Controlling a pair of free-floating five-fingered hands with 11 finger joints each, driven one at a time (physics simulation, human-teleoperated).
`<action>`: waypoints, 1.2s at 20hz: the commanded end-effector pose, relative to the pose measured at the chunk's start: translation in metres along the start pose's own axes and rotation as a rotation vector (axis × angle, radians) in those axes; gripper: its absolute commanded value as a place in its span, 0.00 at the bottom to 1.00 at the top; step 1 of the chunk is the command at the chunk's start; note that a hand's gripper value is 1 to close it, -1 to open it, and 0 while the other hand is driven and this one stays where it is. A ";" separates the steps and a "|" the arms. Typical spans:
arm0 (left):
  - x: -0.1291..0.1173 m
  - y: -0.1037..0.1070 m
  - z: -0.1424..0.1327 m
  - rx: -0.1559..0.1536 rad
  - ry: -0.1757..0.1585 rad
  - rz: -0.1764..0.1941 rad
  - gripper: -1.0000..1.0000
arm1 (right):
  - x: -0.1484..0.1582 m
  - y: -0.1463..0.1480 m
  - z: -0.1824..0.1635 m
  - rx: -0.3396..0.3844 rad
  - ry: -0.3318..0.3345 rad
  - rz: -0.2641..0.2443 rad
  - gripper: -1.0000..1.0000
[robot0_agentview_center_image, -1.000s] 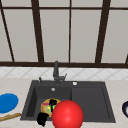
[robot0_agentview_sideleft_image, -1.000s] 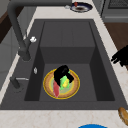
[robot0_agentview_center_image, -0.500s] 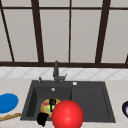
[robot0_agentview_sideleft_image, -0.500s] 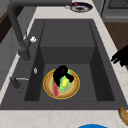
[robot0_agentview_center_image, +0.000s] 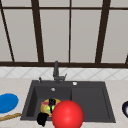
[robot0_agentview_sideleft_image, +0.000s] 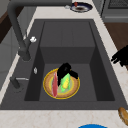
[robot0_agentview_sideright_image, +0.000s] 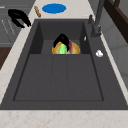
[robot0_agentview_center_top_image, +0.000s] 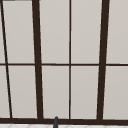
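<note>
one hand (robot0_agentview_sideleft_image: 65, 72) low in the basin, fingers curled downward, other hand (robot0_agentview_sideleft_image: 121, 57) hovering apart, fingers relaxed

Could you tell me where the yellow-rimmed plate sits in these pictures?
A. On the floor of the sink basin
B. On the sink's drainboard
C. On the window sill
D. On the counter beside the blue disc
A: the plate lies on the bottom of the sink basin, with one hand down on it.
</note>
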 end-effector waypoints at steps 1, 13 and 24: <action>0.000 0.000 0.000 0.000 0.000 0.000 0.50 | 0.004 -0.012 0.013 -0.017 0.028 0.027 0.00; 0.000 0.000 0.000 0.000 0.000 0.000 0.50 | 0.035 -0.040 0.052 -0.010 0.076 0.049 0.00; 0.000 0.000 0.000 0.000 0.000 0.000 0.50 | 0.033 -0.038 0.059 -0.039 0.042 0.043 0.00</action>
